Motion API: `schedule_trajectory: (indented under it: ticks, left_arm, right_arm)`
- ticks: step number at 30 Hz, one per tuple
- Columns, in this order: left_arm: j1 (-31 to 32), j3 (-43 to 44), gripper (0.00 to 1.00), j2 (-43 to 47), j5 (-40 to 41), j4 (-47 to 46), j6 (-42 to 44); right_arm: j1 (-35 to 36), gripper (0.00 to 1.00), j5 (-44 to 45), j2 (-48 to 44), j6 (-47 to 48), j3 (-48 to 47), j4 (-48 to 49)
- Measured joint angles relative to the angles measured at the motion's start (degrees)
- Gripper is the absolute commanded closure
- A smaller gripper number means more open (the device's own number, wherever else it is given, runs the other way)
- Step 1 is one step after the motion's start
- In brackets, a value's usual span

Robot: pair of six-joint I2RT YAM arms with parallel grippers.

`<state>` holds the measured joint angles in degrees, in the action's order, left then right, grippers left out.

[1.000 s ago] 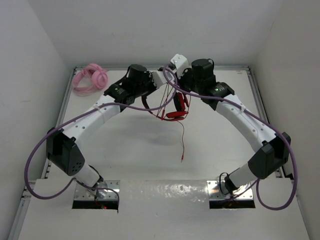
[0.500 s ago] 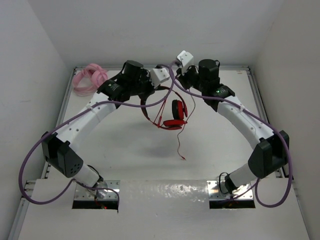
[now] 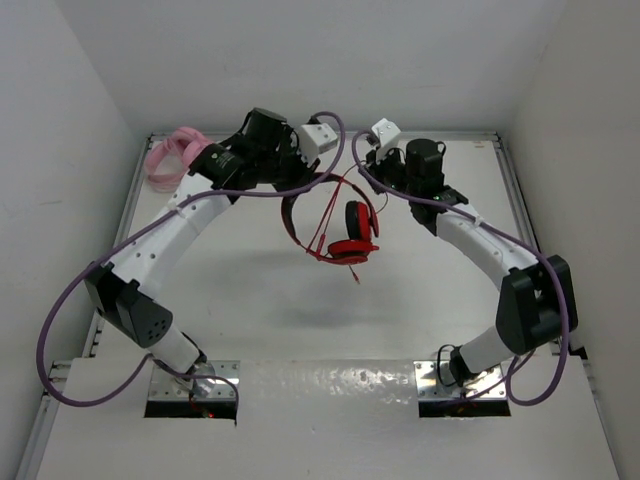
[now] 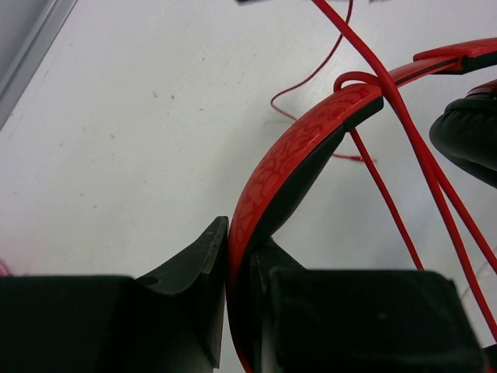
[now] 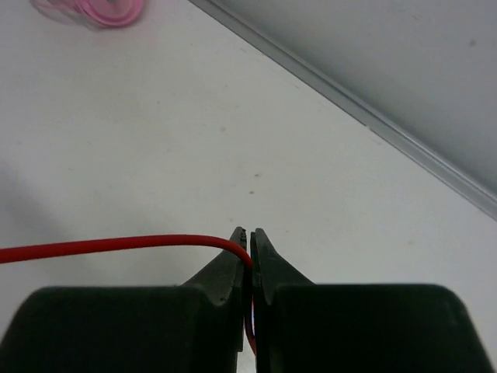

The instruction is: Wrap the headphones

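Note:
The red headphones (image 3: 350,235) hang above the table at mid-back, with both round ear cups low. My left gripper (image 3: 298,178) is shut on the black-and-red headband (image 4: 303,148), which is pinched between its fingers (image 4: 203,264). The thin red cord (image 4: 404,155) crosses over the headband in several strands, and its loose tail (image 3: 355,272) dangles under the cups. My right gripper (image 3: 368,160) is shut on the cord (image 5: 116,245), which runs off to the left from its closed tips (image 5: 249,249). One black ear pad (image 4: 470,140) shows at the right edge.
Pink headphones (image 3: 180,155) lie at the back left corner and also show in the right wrist view (image 5: 101,9). A metal rail (image 3: 130,215) edges the white table, with walls close behind and to both sides.
My left gripper has moved up a little, and my right gripper has moved down. The headphones hang freer from the left gripper, and the dangling cord tail is shorter.

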<state>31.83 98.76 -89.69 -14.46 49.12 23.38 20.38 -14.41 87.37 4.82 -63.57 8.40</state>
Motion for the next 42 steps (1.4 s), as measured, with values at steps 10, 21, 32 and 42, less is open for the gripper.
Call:
schedule_trajectory:
  ticks: [10, 21, 32, 42]
  left_arm:
    - [-3.5, 20.7, 1.0, -9.2, -4.7, 0.9, -10.8]
    - [-4.1, 23.6, 1.0, -11.7, -4.7, 0.7, -16.2]
    - [-4.6, 25.1, 1.0, -12.9, -4.0, 2.1, -19.4]
    - [-6.1, 26.6, 1.0, -13.6, -2.9, 3.3, -21.1]
  right_arm:
    - [0.0, 0.84, -10.0, 12.0, -30.9, 8.8, 32.4]
    - [3.4, 0.53, -10.0, 21.8, -49.1, 10.8, 49.1]
    - [4.9, 0.43, -4.9, 22.2, -47.3, 17.4, 47.9]
    - [9.1, 0.27, -0.5, 22.4, -42.5, 20.1, 42.2]
